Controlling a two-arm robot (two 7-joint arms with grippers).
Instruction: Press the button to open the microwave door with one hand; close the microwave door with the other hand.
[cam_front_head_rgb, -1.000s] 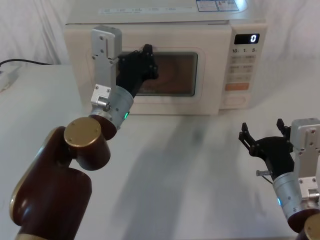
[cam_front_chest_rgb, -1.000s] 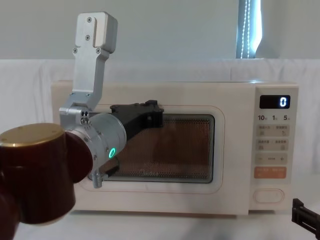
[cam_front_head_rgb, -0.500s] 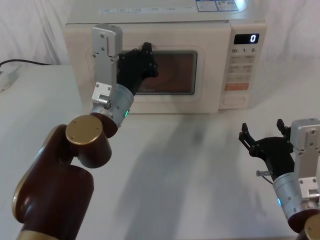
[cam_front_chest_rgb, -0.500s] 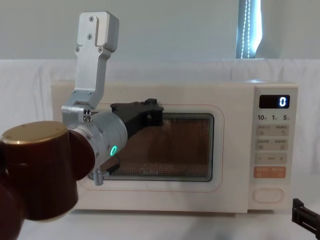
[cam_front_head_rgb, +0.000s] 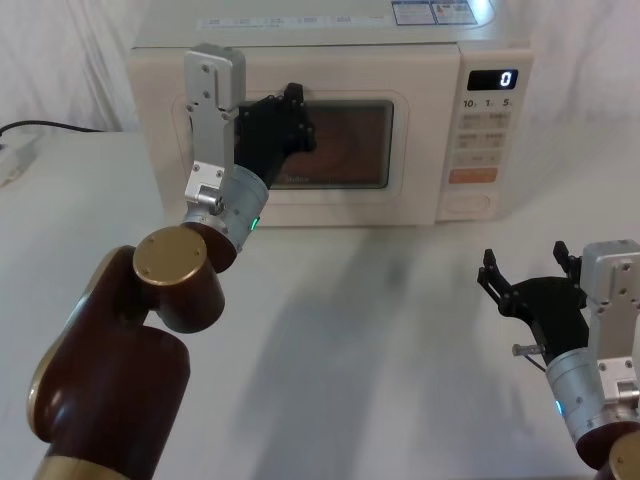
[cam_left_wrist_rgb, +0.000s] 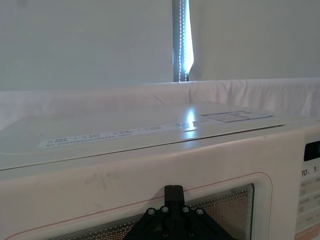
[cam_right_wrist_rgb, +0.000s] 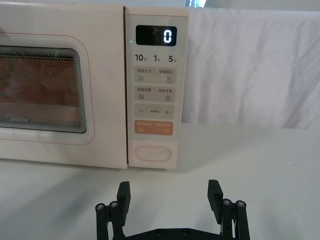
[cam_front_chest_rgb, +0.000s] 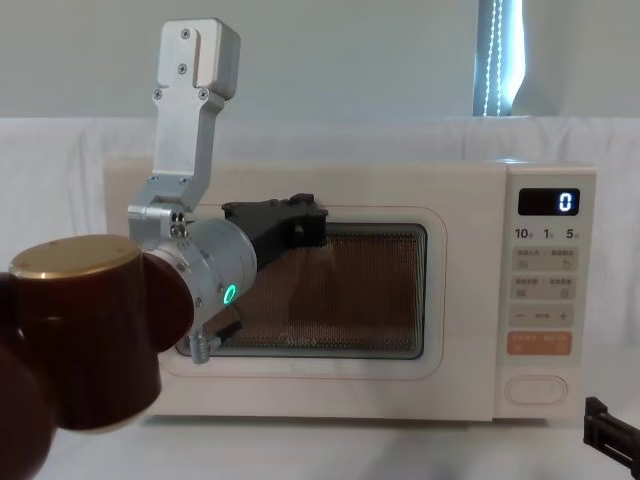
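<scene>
The cream microwave door (cam_front_head_rgb: 420, 150) with its dark window looks almost shut, not quite flush with the control panel (cam_right_wrist_rgb: 155, 85). My left gripper (cam_front_head_rgb: 297, 108) is shut, and its tips press on the door's upper band just above the window (cam_left_wrist_rgb: 173, 192), left of centre (cam_front_chest_rgb: 305, 215). The wide pill-shaped button (cam_right_wrist_rgb: 151, 153) sits at the bottom of the panel (cam_front_head_rgb: 468, 200), untouched. My right gripper (cam_front_head_rgb: 527, 262) hangs open low over the table, well in front of the panel, its two fingers (cam_right_wrist_rgb: 123, 192) apart with nothing between them.
The microwave stands at the back of a white table (cam_front_head_rgb: 380, 330). Its display (cam_right_wrist_rgb: 156, 35) reads 0. A black cable (cam_front_head_rgb: 40, 125) and a white plug strip (cam_front_head_rgb: 12, 155) lie at the far left. Bare tabletop lies between the microwave and the right gripper.
The left arm has pushed slightly farther toward the microwave, and the door has swung in a little more. The right arm has stayed still.
</scene>
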